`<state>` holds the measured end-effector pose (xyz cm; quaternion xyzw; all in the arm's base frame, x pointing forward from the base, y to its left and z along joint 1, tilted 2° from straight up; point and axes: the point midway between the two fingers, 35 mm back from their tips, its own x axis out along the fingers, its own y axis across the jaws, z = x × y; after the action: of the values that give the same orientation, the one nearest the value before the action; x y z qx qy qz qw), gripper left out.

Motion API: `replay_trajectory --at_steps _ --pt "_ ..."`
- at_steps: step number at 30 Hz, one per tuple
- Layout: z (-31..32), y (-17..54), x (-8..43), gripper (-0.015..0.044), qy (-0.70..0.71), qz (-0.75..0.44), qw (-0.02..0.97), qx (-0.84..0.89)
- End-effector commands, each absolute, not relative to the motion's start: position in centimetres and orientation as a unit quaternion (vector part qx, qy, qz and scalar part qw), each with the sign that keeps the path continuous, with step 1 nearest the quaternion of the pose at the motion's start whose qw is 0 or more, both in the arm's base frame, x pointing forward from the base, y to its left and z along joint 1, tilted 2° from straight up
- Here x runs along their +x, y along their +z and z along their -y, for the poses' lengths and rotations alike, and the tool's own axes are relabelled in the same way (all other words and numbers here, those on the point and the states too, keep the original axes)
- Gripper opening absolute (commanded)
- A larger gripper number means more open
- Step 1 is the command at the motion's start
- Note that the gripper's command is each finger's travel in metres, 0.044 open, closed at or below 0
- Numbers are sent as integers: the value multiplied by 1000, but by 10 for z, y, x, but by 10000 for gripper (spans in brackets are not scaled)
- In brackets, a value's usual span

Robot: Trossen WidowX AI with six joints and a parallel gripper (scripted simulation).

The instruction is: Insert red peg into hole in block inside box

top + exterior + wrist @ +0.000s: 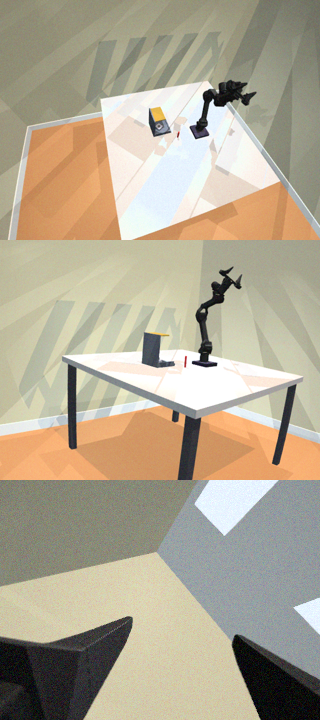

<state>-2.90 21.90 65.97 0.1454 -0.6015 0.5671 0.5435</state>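
Note:
The red peg (pixel 178 134) (pixel 185 361) stands upright on the table between the box and the arm's base. The dark grey box (pixel 151 124) (pixel 151 349) has a yellow roof (pixel 157 113) (pixel 158 334) over its rear part. The pale block (pixel 156 126) with a dark hole in its top shows on the box floor in the top view; in the exterior view the side wall hides most of it. My gripper (pixel 251 87) (pixel 237 270) (pixel 181 630) is open and empty, high above the table and far from the peg, its fingers pointing up and away from the box.
The arm's dark base plate (pixel 199 132) (pixel 204 364) sits on the white table (pixel 165 180) (pixel 196 392), with the peg close to it on the box side. The box's side walls stay far below the roof. The wrist view shows only room surfaces beyond the fingers.

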Motion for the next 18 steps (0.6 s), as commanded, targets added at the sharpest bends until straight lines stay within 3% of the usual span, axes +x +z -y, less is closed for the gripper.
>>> replay_trajectory --at_steps 1,18 --pt "-220 659 -28 426 569 599 544 145" --pt "-264 596 44 440 675 346 628 173"
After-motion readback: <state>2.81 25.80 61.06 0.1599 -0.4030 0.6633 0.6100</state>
